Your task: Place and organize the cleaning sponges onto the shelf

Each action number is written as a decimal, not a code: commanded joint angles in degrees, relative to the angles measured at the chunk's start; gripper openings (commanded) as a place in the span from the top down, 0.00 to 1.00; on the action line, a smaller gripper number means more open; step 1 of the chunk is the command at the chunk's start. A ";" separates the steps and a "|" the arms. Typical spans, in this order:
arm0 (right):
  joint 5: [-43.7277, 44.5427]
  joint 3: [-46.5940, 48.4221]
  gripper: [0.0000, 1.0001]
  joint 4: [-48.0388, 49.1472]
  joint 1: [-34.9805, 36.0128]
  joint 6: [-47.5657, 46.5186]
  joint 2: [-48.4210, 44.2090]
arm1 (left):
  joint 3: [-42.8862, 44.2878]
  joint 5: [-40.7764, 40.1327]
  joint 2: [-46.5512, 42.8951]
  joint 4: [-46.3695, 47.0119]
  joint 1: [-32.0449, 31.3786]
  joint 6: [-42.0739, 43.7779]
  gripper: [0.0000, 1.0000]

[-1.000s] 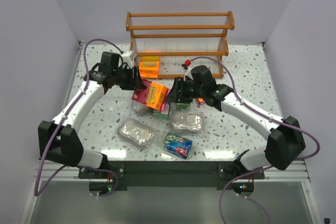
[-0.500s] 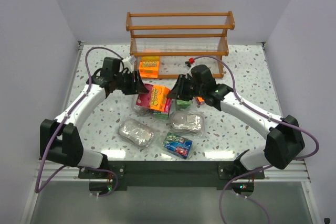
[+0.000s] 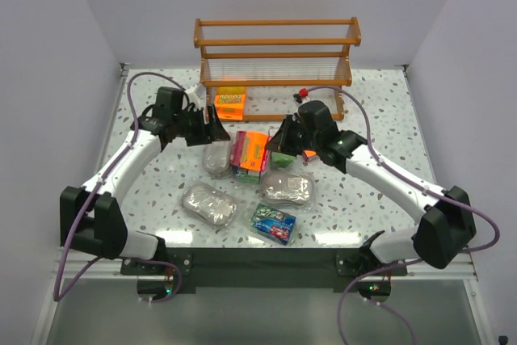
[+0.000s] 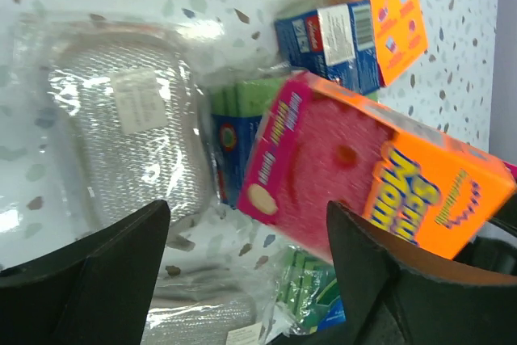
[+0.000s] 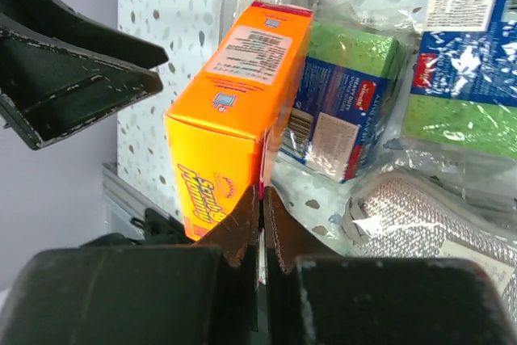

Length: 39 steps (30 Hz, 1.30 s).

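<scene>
My right gripper (image 3: 277,143) is shut on the thin edge flap of a thick orange-and-pink sponge pack (image 3: 249,149), holding it just above the pile; the wrist view shows the jaws (image 5: 262,199) pinching that pack (image 5: 234,119). My left gripper (image 3: 215,129) is open and empty, just left of the pack, its fingers (image 4: 97,280) spread before the pack (image 4: 363,191). A second orange pack (image 3: 229,103) lies at the foot of the wooden shelf (image 3: 276,54). Silvery packs (image 3: 208,204) (image 3: 287,187) (image 3: 216,157) and green/blue packs (image 3: 273,223) (image 3: 249,171) lie on the table.
The shelf stands at the table's far edge, its upper tiers bare. Another orange pack (image 4: 392,6) and a blue-green pack (image 4: 327,38) lie beyond the held one. My left gripper (image 5: 65,70) shows in the right wrist view. Grey walls close both sides.
My left gripper has let go of the orange-and-pink pack. The pack, now held by my right gripper alone, has shifted right.
</scene>
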 commanded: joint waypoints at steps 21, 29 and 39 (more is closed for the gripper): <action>0.99 -15.56 1.00 14.32 -25.40 21.59 -20.38 | 5.42 -3.89 -4.29 -2.58 13.01 1.61 0.03; 3.81 -20.04 1.00 22.94 -30.50 26.43 -18.54 | 4.45 -3.02 -4.20 -1.97 13.01 1.78 0.03; 3.72 -25.76 1.00 40.26 -34.90 35.56 -10.63 | 2.43 -1.96 -4.29 -1.44 13.10 2.31 0.03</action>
